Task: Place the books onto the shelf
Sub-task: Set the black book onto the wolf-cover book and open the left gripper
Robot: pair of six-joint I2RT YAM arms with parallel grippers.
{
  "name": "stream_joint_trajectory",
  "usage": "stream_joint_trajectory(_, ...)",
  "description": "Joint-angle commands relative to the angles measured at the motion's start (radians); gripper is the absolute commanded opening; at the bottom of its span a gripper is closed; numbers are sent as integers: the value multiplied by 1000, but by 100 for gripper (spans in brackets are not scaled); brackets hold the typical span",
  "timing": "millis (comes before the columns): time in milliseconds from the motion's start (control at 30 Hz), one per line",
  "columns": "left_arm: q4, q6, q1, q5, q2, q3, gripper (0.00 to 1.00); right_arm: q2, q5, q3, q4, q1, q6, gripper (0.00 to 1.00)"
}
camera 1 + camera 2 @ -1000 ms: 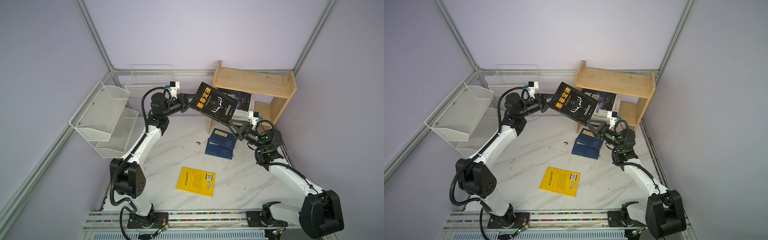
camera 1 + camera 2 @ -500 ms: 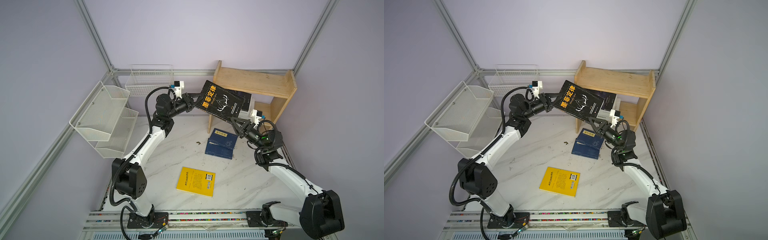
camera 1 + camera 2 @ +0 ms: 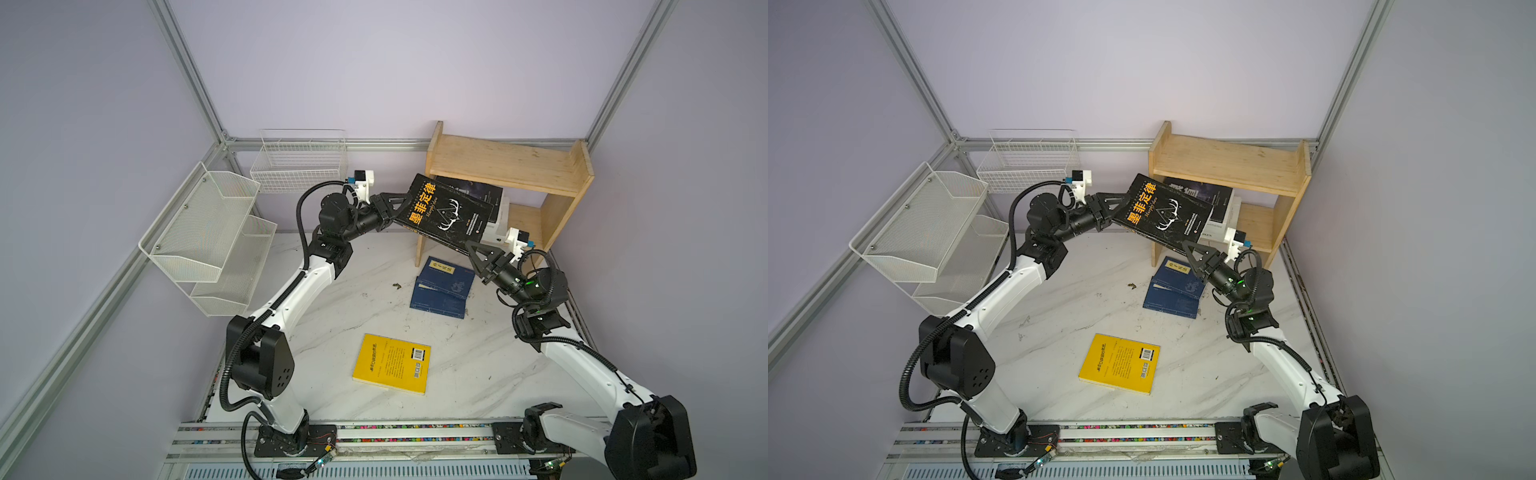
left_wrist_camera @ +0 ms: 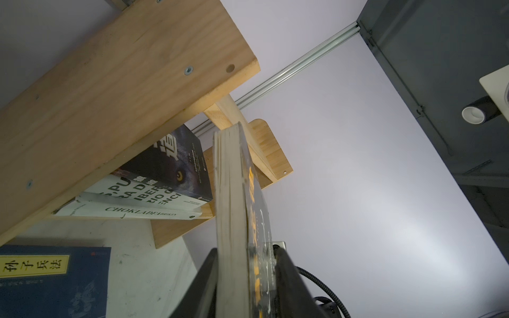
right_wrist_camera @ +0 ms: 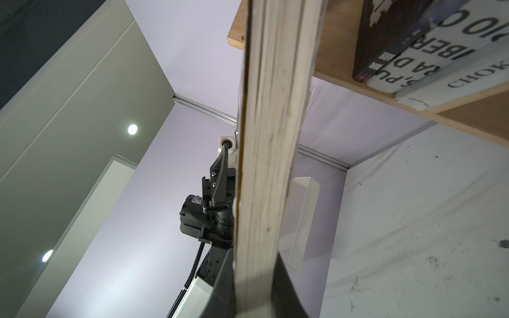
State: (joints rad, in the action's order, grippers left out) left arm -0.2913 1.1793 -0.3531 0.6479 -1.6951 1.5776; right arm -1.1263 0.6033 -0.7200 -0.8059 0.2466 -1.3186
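Both top views show the black book (image 3: 446, 214) in the air in front of the shelf (image 3: 507, 166), tilted, cover up. My left gripper (image 3: 401, 202) is at its left edge and my right gripper (image 3: 473, 251) at its lower right corner. My left arm reaches high and across. My right arm comes up from below, its wrist pointing up and inward. The stacked books (image 3: 482, 199) on the lower tier jut out past its front. The navy books (image 3: 444, 282) and the yellow book (image 3: 392, 363) lie on the table (image 3: 353, 299).

Left wrist view: the black book (image 4: 230, 220) stands edge-on between my left fingers (image 4: 286, 275). I cannot tell whether they press it or only flank it. If they let go, I judge the weight would hang from one corner and the book could swing down onto the navy books.

Right wrist view: my right gripper (image 5: 253, 257) is clamped on the page block, both jaws flat against it. The shelf board and the stacked books (image 5: 399, 41) are close beside it. Pushing in at this tilt could catch the side panel or shove the stack back.
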Motion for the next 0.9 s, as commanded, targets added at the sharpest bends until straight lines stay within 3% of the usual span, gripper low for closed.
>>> stream_joint_trajectory(0, 23, -83, 9, -18, 75, -6, 45, 72, 22, 19, 1, -49, 5, 7)
stream_joint_trajectory(233, 15, -56, 42, 5, 53, 0, 56, 144, 130, 11, 33, -199, 33, 7)
stream_joint_trajectory(433, -20, -24, 52, 17, 41, -10, 57, 86, 175, -71, 94, -228, 115, 7)
stream_joint_trajectory(700, -18, -25, 66, 22, 57, -21, 59, -30, 177, -163, 142, -260, 135, 7)
stream_joint_trajectory(867, 27, -65, 69, 15, 68, -14, 65, -78, 173, -235, 237, -278, 194, 7)
